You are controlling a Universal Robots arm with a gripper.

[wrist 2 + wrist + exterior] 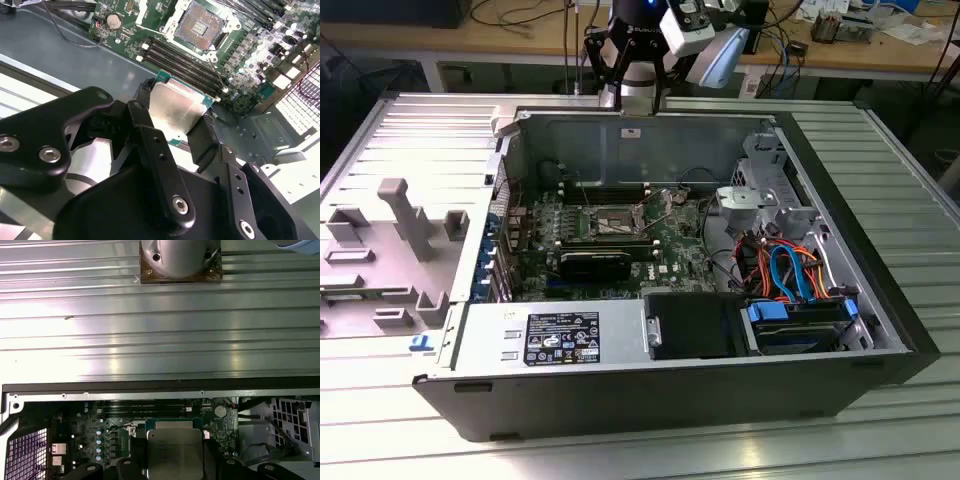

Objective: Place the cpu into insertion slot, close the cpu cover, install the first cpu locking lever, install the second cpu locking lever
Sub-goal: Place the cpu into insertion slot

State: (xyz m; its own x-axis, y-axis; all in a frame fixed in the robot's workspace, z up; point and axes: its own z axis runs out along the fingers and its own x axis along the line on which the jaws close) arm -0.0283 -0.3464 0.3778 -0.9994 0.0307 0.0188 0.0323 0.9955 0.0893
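**Chip in the pincer, socket open below**

Widest first: the open computer case [620, 400] lies on its side, with the arm [640, 40] poised over its far wall. Inside sits the green motherboard [240, 55]. In the second wrist view the gripper [175, 117] is clenched on the cpu [172, 105], its fingers [204, 136] pinching two opposite edges. The chip hangs clear of the board, apart from the insertion slot [199, 24], whose contacts lie bare. My read is that it's light, stiff, slick on top and fragile underneath, so the edges are the right hold, never the faces.
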